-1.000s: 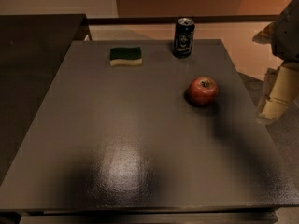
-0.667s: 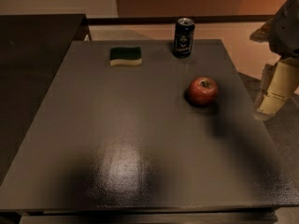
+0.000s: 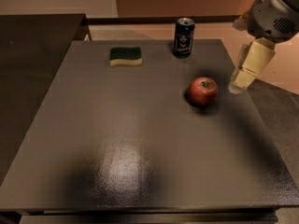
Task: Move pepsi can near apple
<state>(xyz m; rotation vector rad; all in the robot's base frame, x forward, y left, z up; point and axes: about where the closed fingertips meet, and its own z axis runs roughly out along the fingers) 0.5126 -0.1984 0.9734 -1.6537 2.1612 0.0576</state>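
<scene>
The pepsi can stands upright at the far edge of the dark grey table, right of centre. The red apple sits on the table nearer to me and a little to the right of the can. My gripper hangs at the right side, above the table's right edge, just right of the apple and clear of it. It holds nothing. The can is well behind and left of the gripper.
A green-and-yellow sponge lies at the far left-centre of the table. A dark counter runs along the left side. The floor shows beyond the table's right edge.
My gripper has moved left, in from the right edge toward the table, and now sits closer to the apple. The can, the apple and the sponge have not moved.
</scene>
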